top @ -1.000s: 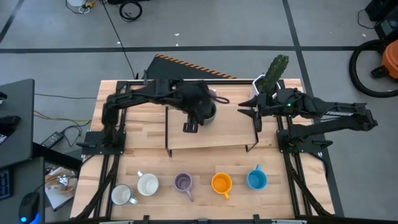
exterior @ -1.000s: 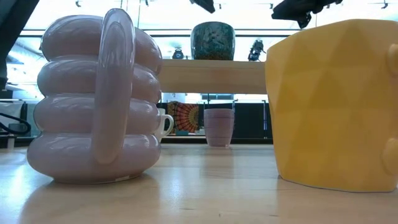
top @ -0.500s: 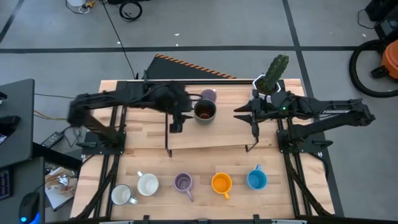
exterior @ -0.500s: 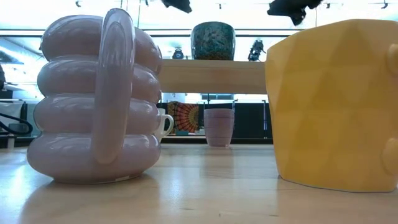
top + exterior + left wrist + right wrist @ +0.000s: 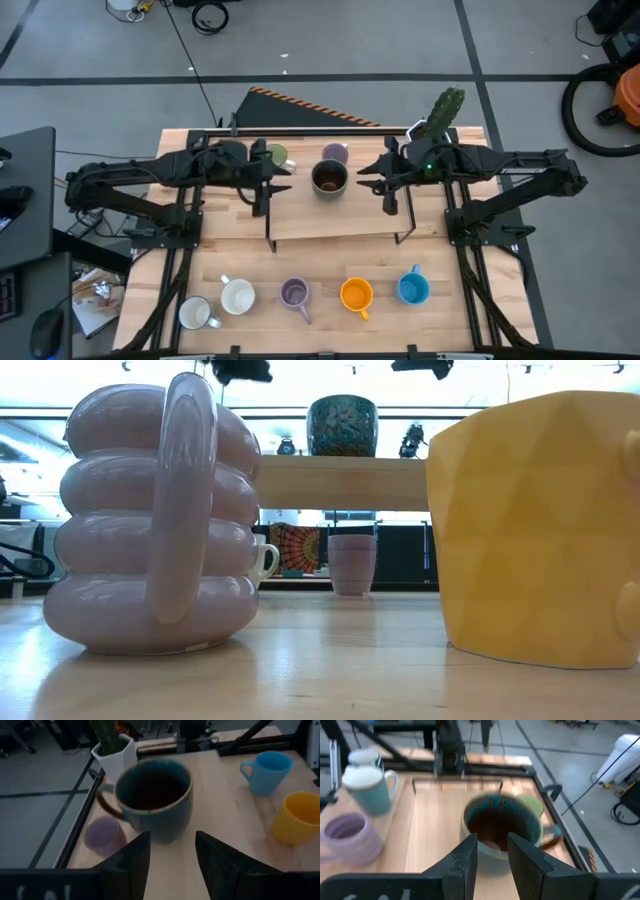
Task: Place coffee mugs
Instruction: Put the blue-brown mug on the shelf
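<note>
- Two pairs of jaws stand empty. The left gripper (image 5: 262, 188) has its fingers moderately apart, and the right gripper (image 5: 387, 185) shows a narrower gap. Neither holds anything.
- Both grippers hover at the back of the table (image 5: 470, 300) and face each other from either side of the grey-teal mug (image 5: 328, 178). Each is near the mug but not touching it.
- That mug stands upright on the raised wooden shelf (image 5: 330, 218), close to its rear edge.
- Just behind the shelf are the green mug (image 5: 276, 155) and a lilac mug (image 5: 335, 153). The cactus pot (image 5: 440, 122) sits at the back right corner.
- Five more mugs wait in a row along the front edge: two white mugs (image 5: 237, 296), a ribbed lilac mug (image 5: 294, 293), an orange mug (image 5: 356, 295) and a blue mug (image 5: 412, 288).
- I judge this a pause between placements, with the grey-teal mug set down and free and no new mug taken up.
- The next move probably calls for one arm to swing clear of the shelf and reach a waiting mug.
- It should then open its jaws wide enough for a rim or handle and come down without knocking the neighbouring mugs.
</note>
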`<state>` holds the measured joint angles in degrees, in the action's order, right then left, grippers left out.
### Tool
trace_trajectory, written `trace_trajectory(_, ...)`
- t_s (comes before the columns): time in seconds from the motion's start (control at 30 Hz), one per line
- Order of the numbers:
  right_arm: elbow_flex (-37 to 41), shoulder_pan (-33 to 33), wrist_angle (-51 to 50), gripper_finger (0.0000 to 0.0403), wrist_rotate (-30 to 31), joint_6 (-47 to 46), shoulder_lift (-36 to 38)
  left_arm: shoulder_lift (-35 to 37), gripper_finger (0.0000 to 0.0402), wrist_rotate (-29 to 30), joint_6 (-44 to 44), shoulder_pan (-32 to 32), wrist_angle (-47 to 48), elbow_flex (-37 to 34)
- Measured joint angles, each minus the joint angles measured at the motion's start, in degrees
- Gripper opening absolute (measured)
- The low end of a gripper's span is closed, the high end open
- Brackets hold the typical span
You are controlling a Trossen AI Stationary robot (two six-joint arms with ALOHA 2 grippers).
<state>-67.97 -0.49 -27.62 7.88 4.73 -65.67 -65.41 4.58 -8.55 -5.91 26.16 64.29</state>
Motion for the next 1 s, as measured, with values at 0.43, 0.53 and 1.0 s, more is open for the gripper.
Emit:
trace_trajectory(0.43, -1.2, -0.4, -2.9, 0.0132, 2.2, 1.6, -0.6, -1.7, 0.0162, -3.7, 4.7, -2.9, -9.9, -10.1)
trace_trajectory(0.53, -1.2, -0.5, -3.2, 0.0145, 2.3, 1.8, -0.8, -4.2, 0.0162, -5.0, 5.3, -3.0, -10.8, -10.1)
trace_trajectory(1.0, -1.1, -0.3, -5.5, 0.0174, 2.5, 1.4, -0.7, -12.3, 0.0163, -3.4, 7.9, -2.9, -14.5, -10.0)
